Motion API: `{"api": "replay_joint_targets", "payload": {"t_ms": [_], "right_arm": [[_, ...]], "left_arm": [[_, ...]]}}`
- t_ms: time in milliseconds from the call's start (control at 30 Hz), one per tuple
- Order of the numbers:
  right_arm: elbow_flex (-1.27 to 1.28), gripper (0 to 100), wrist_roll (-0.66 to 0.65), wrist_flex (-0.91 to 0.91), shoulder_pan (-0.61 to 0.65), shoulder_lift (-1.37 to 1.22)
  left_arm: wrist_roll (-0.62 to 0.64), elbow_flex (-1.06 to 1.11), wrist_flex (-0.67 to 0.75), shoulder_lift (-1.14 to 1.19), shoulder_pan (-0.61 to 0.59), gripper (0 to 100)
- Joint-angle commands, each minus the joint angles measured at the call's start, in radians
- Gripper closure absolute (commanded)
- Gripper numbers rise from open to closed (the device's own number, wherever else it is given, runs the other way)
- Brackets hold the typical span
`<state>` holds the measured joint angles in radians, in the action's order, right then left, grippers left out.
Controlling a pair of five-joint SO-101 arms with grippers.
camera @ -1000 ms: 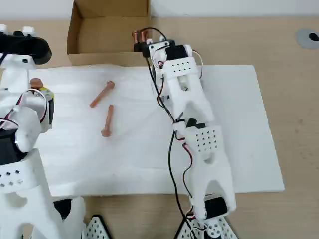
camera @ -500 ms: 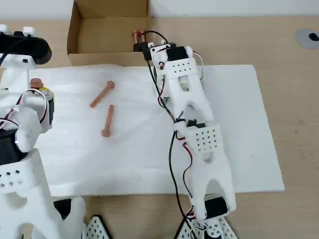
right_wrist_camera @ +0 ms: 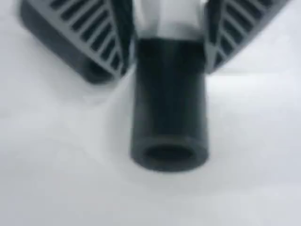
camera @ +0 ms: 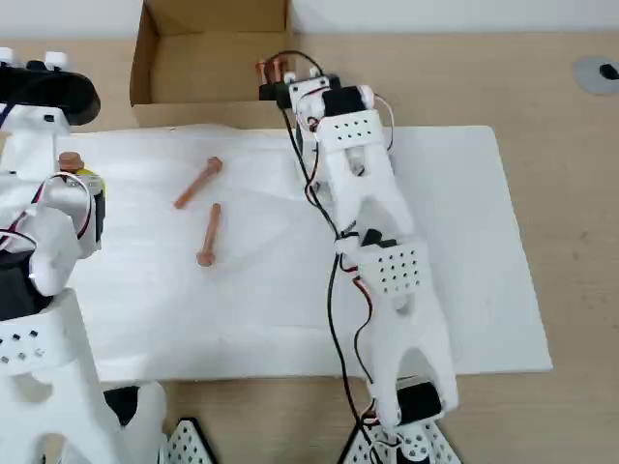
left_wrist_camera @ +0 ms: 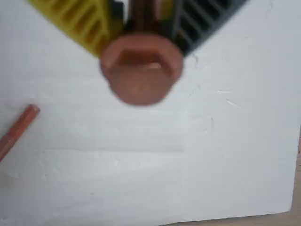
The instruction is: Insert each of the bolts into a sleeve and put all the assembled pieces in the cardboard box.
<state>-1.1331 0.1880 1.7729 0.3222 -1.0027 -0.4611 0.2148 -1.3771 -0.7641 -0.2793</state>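
The wooden table [camera: 561, 193] carries a white foam sheet [camera: 455, 251] that covers most of its middle and runs to the left edge. The right arm [camera: 377, 242] stretches from the near edge of the table toward the far edge. The left arm [camera: 39, 271] stands by the near left corner. The open cardboard box [camera: 140, 72] sits at the far edge, left of the middle, just beyond the sheet.

The right claw [right_wrist_camera: 169, 52] is by the far edge of the sheet, just beside the box's near right corner. It is pinching a black sleeve [right_wrist_camera: 169, 108] that points its open end away from the wrist, with white foam behind it. Two copper-coloured ends [camera: 269, 68] show beside this claw at the box wall; I cannot tell what they belong to.

The left claw [left_wrist_camera: 141, 23] is over the sheet near the table's left edge. It has one yellow and one black finger, and they grip a copper bolt [left_wrist_camera: 141, 70] by the shank, hexagonal head outward.

Two loose bolts lie on the sheet left of the middle, near each other but apart: one slanted [camera: 198, 182], one almost pointing at the near edge [camera: 209, 233].
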Motion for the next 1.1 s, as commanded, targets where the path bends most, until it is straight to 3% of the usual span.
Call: {"api": "replay_joint_targets", "payload": {"t_ms": [0, 200, 500, 767, 900, 1067], "right_arm": [[-0.203, 98.8, -0.026, 0.014, 0.001, 0.024], [-0.395, 98.8, -0.164, 0.015, 0.051, 0.137], [-0.374, 98.8, -0.176, 0.015, 0.139, 0.349], [0.128, 98.9, -0.183, 0.015, 0.231, 0.504], [0.418, 98.9, -0.272, 0.015, 0.285, 0.536], [0.573, 98.8, -0.381, 0.015, 0.315, 0.532]], "left_arm": [[-0.008, -0.026, 0.017, -0.028, -0.015, 99], [-0.009, -0.026, 0.017, -0.03, -0.015, 99], [-0.009, -0.026, 0.015, -0.03, -0.015, 99], [-0.009, -0.028, -0.003, -0.03, -0.015, 99], [-0.009, -0.052, -0.041, -0.03, -0.015, 99], [-0.009, -0.055, -0.043, -0.03, -0.015, 99]]}}
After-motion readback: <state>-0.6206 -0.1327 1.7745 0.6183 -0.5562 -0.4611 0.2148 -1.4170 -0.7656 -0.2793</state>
